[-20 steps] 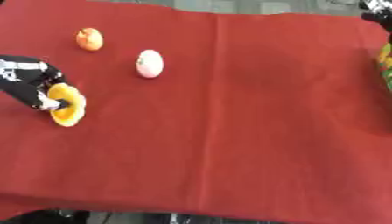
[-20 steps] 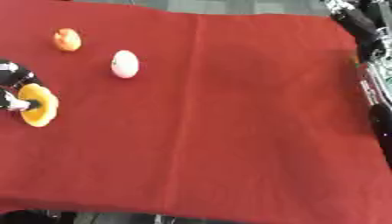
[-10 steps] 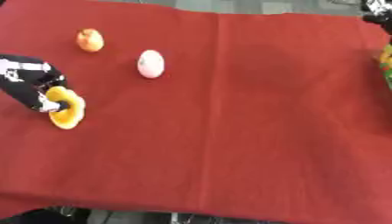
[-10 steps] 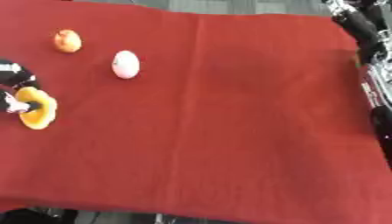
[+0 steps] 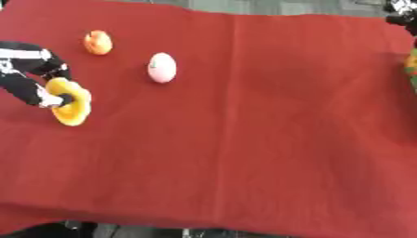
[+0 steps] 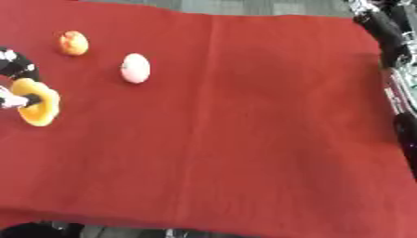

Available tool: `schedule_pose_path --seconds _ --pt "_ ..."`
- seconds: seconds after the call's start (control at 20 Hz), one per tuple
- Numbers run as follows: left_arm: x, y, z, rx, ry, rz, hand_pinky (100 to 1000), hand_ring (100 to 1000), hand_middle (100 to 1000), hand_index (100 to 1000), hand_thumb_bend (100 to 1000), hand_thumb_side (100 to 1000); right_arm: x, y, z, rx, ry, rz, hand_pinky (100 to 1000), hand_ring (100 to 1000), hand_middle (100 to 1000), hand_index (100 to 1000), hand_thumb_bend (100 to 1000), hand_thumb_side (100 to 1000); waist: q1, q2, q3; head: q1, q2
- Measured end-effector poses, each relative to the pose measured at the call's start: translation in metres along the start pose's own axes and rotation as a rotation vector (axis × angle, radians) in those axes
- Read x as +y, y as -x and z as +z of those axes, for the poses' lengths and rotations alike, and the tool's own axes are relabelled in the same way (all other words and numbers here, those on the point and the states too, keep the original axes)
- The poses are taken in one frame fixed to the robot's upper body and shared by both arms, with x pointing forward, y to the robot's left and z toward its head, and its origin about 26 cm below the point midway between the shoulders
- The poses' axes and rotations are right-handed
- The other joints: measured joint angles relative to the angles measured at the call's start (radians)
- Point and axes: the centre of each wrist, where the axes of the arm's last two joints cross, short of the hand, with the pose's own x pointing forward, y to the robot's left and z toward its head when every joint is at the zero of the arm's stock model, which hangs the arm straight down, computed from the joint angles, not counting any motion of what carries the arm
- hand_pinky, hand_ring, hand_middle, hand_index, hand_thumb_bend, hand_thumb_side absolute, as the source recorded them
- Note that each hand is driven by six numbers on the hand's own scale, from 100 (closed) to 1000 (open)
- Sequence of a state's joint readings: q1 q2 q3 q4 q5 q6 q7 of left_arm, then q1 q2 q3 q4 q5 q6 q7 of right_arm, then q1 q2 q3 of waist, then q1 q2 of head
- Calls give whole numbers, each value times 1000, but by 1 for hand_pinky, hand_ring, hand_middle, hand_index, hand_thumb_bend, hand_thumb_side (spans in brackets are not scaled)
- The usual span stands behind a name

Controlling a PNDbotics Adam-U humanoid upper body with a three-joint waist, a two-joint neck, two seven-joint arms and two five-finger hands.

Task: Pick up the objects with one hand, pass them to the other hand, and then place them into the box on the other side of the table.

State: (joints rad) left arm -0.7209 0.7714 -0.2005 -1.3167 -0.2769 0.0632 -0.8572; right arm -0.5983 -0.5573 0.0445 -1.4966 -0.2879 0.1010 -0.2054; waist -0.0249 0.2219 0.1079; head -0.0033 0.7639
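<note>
Three small things are on or above the red cloth-covered table [image 5: 269, 139]: a yellow-orange lumpy object [image 5: 70, 102] at the left edge, pinched by the left hand [image 5: 32, 83]; a pale pink egg-shaped object [image 5: 161, 67] near; a round orange fruit [image 5: 97, 42] farther back.

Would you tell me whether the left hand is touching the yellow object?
Touching: in the left eye view the left hand has dark fingers wrapped across the yellow object.

1 yellow object [image 5: 68, 103], 1 orange fruit [image 5: 97, 42], 1 pale pink egg-shaped object [image 5: 161, 68].
</note>
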Motion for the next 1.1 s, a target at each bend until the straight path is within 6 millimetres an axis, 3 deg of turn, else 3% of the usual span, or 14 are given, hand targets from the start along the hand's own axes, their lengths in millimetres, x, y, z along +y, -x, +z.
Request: schedule_pose_path --seconds 0.35,0.6,0.7,0.75,0.8,1.1 --pt "2 -19 11 -81 -219 24 696 641 514 434 208 100 0 -2 0 -5 -5 0 794 760 721 783 460 462 0 0 3 -15 0" --pt "-4 -30 14 -128 -417 47 694 626 506 433 199 100 6 -15 -4 -43 -36 -2 795 762 724 785 473 453 0 0 3 -28 0" --pt "-6 -33 14 -145 -482 49 694 626 505 433 199 100 11 -24 -6 -66 -58 7 795 763 724 786 476 449 0 0 2 -31 0" --pt "-8 -34 13 -154 -507 50 695 626 506 432 200 100 13 -29 -7 -76 -70 17 795 765 727 788 555 439 0 0 2 -34 0" --pt "-10 -36 12 -166 -528 50 695 626 506 433 200 100 16 -35 -8 -87 -86 30 795 765 728 788 485 445 0 0 1 -35 0" --pt "-20 -48 3 -225 -591 32 696 626 507 433 203 100 46 -80 -13 -156 -233 144 800 778 743 797 499 444 0 -1 -3 -47 3"
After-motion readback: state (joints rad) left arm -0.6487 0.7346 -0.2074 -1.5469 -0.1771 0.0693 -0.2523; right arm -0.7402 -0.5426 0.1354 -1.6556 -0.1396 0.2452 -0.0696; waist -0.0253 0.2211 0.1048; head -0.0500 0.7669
